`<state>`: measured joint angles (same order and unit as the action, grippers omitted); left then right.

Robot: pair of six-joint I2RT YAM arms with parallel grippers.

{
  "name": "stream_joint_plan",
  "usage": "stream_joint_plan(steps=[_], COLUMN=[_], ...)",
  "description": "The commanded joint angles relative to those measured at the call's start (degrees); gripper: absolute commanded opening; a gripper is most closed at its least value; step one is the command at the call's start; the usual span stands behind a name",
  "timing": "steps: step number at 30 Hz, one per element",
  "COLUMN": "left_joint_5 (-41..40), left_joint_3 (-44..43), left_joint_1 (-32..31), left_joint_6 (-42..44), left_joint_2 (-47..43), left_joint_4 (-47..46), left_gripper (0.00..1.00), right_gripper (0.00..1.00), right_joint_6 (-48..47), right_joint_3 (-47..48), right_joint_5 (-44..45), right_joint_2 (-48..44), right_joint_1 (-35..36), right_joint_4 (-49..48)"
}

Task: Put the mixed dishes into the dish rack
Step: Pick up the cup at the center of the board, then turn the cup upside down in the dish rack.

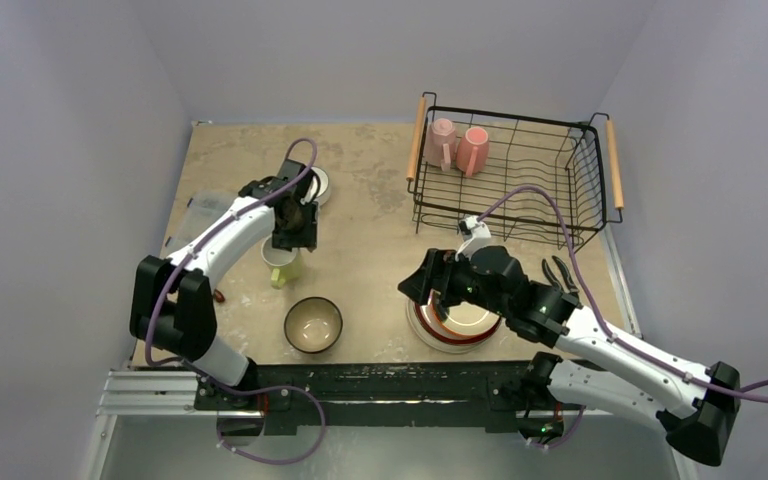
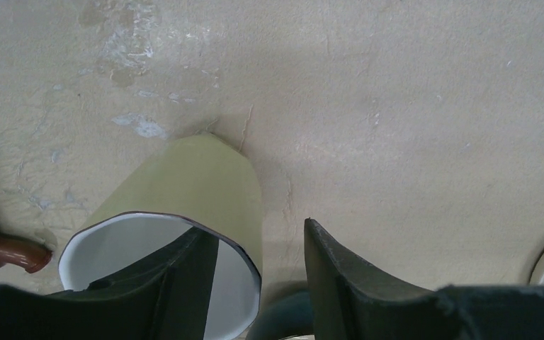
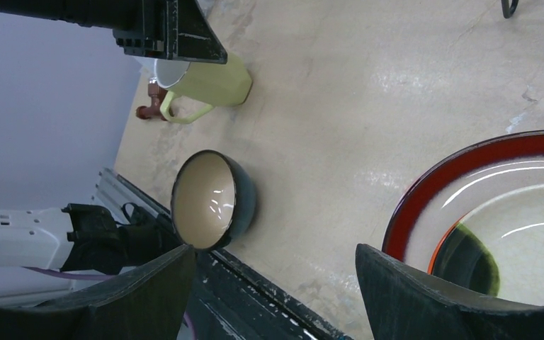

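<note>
The table (image 1: pixel 370 200) is sandy brown with pale scuffed patches. Plain, pale grey walls stand close on three sides. At the near edge a metal rail (image 1: pixel 160 385) holds both arm bases.

Just past the rail sits the teal bowl (image 1: pixel 313 325), cream inside and standing upright. Right of the bowl, near it, lies the red-rimmed plate (image 1: pixel 472 322). The right gripper (image 3: pixel 273 255) hangs over the side of the plate that faces the bowl. Its jaws are wide apart and hold nothing. An orange edge shows inside the plate's rim, and I cannot tell if that is a second plate. Farther right of the bowl lie the black pliers (image 1: pixel 558 272), partly hidden by the right arm.

Just beyond the bowl, a bit to the left, stands the yellow-green mug (image 1: pixel 282 265). The left gripper (image 2: pixel 258 230) is at its rim. One finger is inside the mug and the other is outside, with a gap between it and the mug wall, so the jaws are apart and not pinching.

Left of the bowl a small brown thing (image 2: pixel 3 251) is cut off, and I cannot tell what it is. Farther left, a clear box (image 1: pixel 200 210) is half hidden under the left arm. Beyond the bowl a round white dish (image 1: pixel 318 185) peeks out behind that arm.

Far beyond the bowl, to the right, the dish rack (image 1: pixel 510 117) sits by the back wall. The pale pink mug (image 1: pixel 442 142) and the salmon mug (image 1: pixel 473 150) are side by side in its far left corner.
</note>
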<state>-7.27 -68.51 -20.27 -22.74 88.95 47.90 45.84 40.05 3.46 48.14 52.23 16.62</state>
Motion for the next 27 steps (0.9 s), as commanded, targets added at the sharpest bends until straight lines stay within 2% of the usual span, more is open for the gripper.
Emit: stream_joint_plan(steps=[1,4,10,13,16,22,27], left_joint_5=[-0.4,-0.4,-0.8,0.3,6.2,26.0,46.6], left_joint_3=[-2.7,-2.9,-3.7,-3.5,-4.1,-9.2,-8.9], left_joint_1=[-0.1,-0.2,-0.1,-0.2,-0.1,-0.1,0.0], left_joint_6=[1.5,1.9,3.1,3.9,4.1,3.9,-1.6], left_joint_2=[1.2,1.8,0.8,-2.4,-8.1,-17.3,-17.8], left_joint_4=[1.2,1.7,2.6,1.5,-0.5,-11.1,-28.6], left_gripper=[0.45,0.37,0.00,0.00,0.00,0.00,0.00], right_gripper=[0.84,0.84,0.84,0.84,0.84,0.86,0.86], right_joint_6=[0.9,1.1,1.1,0.7,-0.1,-0.9,-1.1], right_joint_3=[-1.0,-1.5,-2.0,-1.4,-0.5,0.2,1.2], right_joint_5=[2.0,2.3,3.2,4.3,6.1,9.6,10.0], right_joint_2=[-1.4,-2.0,-3.9,-5.0,-6.2,-7.2,-5.2], right_joint_1=[0.6,0.7,0.8,0.8,0.8,0.8,0.8], right_joint_4=[-2.7,-2.5,-1.5,0.3,3.1,6.2,5.0])
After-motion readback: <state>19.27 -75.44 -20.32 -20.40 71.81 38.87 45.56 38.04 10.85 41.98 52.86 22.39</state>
